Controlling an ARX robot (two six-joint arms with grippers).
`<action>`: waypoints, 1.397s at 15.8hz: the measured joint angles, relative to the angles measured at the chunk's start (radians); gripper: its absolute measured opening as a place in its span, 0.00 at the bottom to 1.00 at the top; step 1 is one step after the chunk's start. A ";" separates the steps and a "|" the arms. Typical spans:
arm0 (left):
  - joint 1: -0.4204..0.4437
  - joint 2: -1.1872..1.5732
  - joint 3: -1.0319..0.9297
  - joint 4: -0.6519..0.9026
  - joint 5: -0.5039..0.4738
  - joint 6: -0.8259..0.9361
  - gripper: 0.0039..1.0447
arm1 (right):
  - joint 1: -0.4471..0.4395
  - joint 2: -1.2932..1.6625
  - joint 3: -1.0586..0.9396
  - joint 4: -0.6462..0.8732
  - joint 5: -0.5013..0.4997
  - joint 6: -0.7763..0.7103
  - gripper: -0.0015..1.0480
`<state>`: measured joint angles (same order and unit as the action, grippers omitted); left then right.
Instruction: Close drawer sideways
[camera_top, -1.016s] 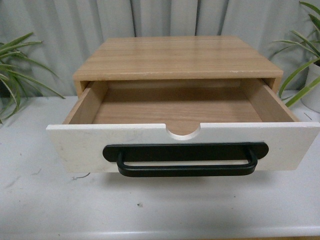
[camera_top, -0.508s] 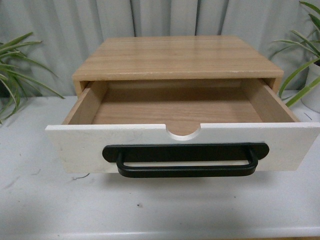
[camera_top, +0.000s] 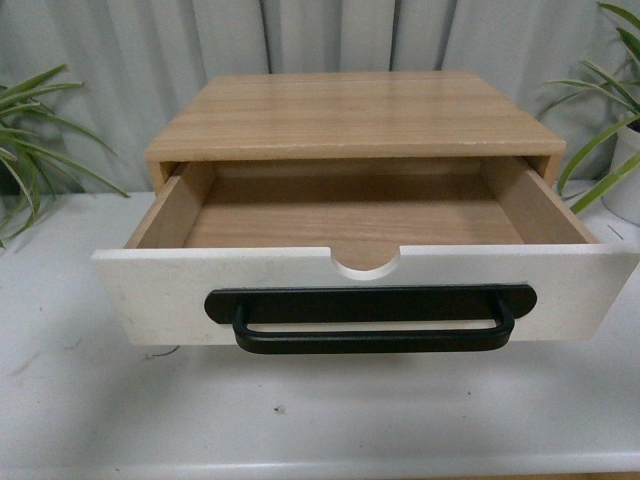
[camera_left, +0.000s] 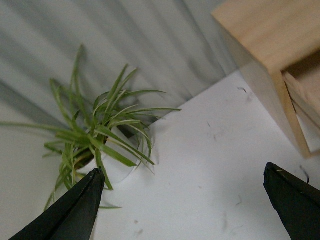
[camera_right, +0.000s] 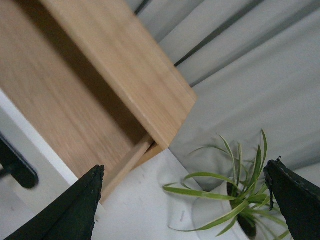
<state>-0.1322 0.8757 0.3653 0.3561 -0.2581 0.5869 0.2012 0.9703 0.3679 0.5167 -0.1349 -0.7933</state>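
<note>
The drawer (camera_top: 160, 290) stands pulled out of a light wood cabinet (camera_top: 350, 115) on the white table. It has a white front, a long black bar handle (camera_top: 370, 318), a semicircular notch (camera_top: 366, 262) in its top edge and an empty light wood inside. Neither gripper shows in the front view. My left gripper (camera_left: 185, 200) is open over the table beside the cabinet's side (camera_left: 270, 75). My right gripper (camera_right: 185, 200) is open beside the drawer's other end (camera_right: 55, 125), where part of the black handle (camera_right: 15, 165) shows.
A potted spider plant (camera_top: 30, 140) stands at the table's left, also in the left wrist view (camera_left: 95, 135). Another in a white pot (camera_top: 620, 130) stands at the right, also in the right wrist view (camera_right: 240, 200). Grey curtain (camera_top: 300, 35) hangs behind.
</note>
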 joint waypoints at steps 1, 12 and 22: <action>0.013 0.078 0.044 -0.042 0.061 0.133 0.94 | -0.002 0.059 0.042 -0.045 -0.014 -0.134 0.94; -0.094 0.358 0.344 -0.463 0.310 0.494 0.94 | -0.037 0.314 0.304 -0.476 -0.053 -0.627 0.94; -0.134 0.540 0.399 -0.291 0.249 0.494 0.94 | -0.036 0.501 0.434 -0.411 -0.023 -0.621 0.94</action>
<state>-0.2657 1.4155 0.7647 0.0647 -0.0086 1.0809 0.1654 1.4712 0.8017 0.1055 -0.1581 -1.4147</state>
